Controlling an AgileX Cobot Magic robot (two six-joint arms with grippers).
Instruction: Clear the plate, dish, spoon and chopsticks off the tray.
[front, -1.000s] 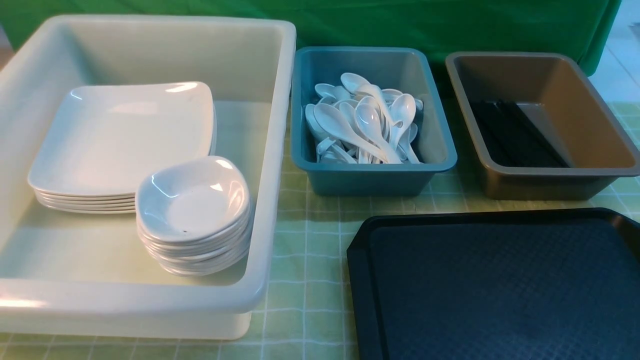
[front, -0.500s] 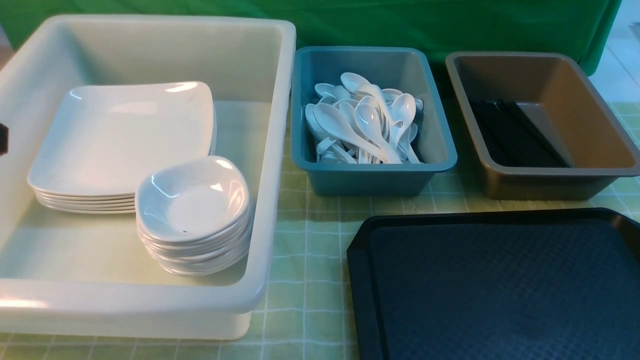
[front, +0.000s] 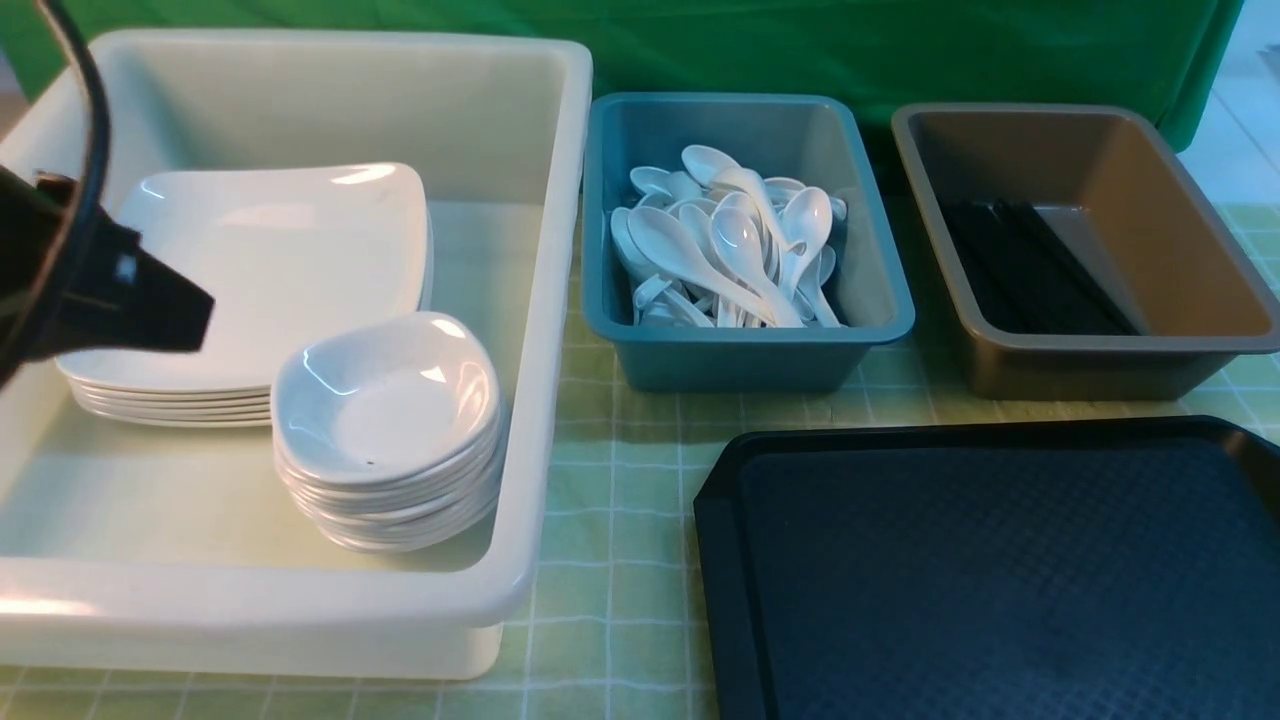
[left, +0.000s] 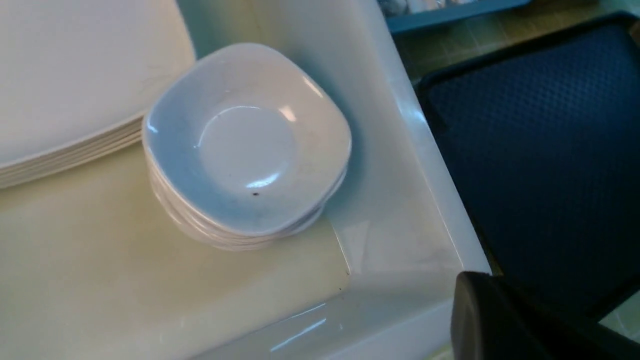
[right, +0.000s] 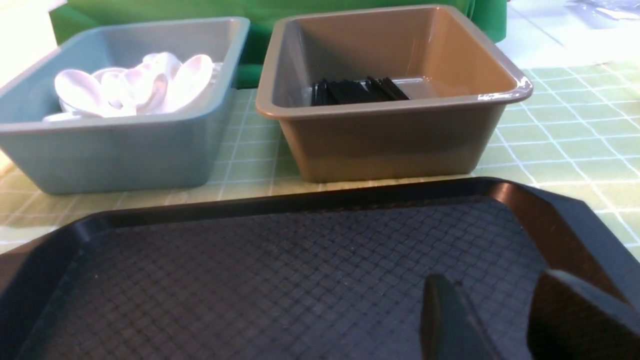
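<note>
Black tray: the tray (front: 1000, 580) lay at the near right of the table, and its textured floor was bare wherever the views showed it.
Plate: the plate (front: 250, 270) topped a stack at the back left of the white bin (front: 560, 300), with the dish (front: 385, 400) on its own stack just in front, towards the tray.
Spoon: the spoon (front: 745, 250) lay in a heap inside the teal bin (front: 750, 350), behind the tray's left end.
Chopsticks: the chopsticks (front: 1030, 270) lay along the floor of the brown bin (front: 1090, 360), long axis running front to back, well apart from either claw.
Left gripper: the left gripper (front: 150, 300) hung above the white bin's left side, over the plate stack, nearer the crockery than the other arm; only one finger showed in its wrist view, so whether it was released or clenched could not be told.
Right gripper: the right gripper (right: 495, 320) hovered low over the tray's near right part, fingers apart, holding nothing.
Judgement: all four items were still in their bins and the tray was bare, so the task did not look done.
</note>
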